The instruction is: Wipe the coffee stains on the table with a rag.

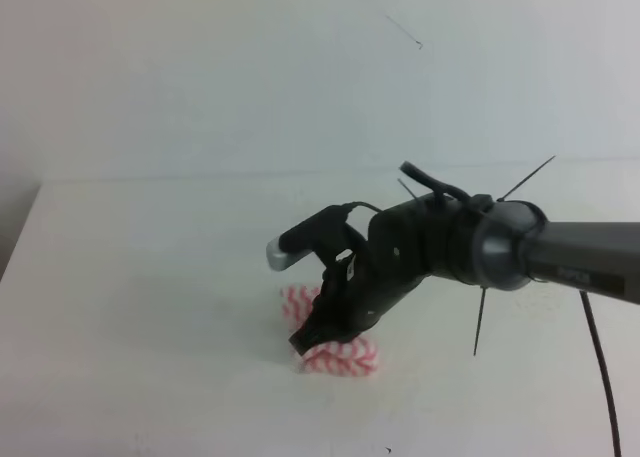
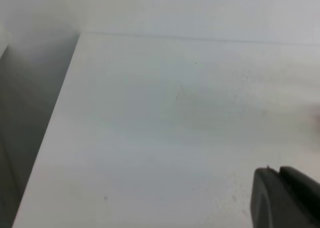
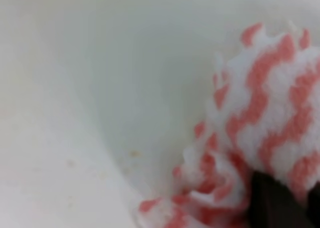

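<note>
On table point(image 1: 150, 277), rag point(image 1: 345, 358) under pincer point(image 1: 312, 339)

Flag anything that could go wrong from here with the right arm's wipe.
1. The right gripper pinches the rag near one edge while pressing it on the table; the cloth is already bunched in the right wrist view, so it may fold further or slip out mid-stroke.
2. Only faint brownish spots show in the right wrist view; some residue lies in the open beside the rag, so a missed spot could go unnoticed.
</note>
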Controlling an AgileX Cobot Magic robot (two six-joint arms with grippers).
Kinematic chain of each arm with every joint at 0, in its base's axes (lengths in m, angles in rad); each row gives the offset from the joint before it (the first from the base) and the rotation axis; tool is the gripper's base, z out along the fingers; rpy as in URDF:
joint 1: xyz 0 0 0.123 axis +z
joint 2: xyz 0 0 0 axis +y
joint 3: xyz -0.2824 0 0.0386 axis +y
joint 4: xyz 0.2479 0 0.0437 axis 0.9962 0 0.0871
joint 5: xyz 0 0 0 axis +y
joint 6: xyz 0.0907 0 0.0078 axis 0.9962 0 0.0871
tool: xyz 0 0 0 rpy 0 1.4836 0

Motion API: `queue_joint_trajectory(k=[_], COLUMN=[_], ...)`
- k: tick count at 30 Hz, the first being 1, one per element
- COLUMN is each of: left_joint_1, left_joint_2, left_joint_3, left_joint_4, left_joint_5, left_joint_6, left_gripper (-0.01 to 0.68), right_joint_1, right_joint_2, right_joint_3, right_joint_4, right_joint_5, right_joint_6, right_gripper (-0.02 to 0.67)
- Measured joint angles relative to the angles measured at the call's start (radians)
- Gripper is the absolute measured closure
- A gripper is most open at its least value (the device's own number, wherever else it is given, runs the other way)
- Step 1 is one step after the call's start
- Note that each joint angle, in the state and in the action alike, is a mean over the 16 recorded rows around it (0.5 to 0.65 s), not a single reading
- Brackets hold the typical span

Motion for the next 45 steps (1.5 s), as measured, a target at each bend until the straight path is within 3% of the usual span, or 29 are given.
queue_joint_trajectory(k=[5,19,27,35,45], left_joint_1=[0.000,0.000,0.000,0.000,0.000], left_joint_2=[0.002,0.002,0.002,0.002,0.002], left_joint_3=[-0.003,-0.003,-0.003,-0.003,-0.003], left_joint_4=[0.000,0.000,0.000,0.000,0.000], left_joint_5=[0.001,0.001,0.001,0.001,0.001], left_joint_6=[0.000,0.001,0.001,0.001,-0.001], left_gripper=[0.674,0.673,0.674,0.674,0.674], right_joint_1=[-0.022,-0.373,-0.447,-0.330,0.050], right_joint_2=[0.016,-0.025,-0.070,-0.080,-0.084], right_joint_3=[-0.044,-0.059,-0.020,0.116,0.249], right_joint_4=[-0.092,-0.288,-0.368,-0.324,-0.237], right_joint_5=[0.074,0.327,0.374,0.257,0.120], right_joint_6=[0.061,0.140,0.142,0.141,0.127], right_gripper=[0.617,0.620,0.618,0.618,0.622])
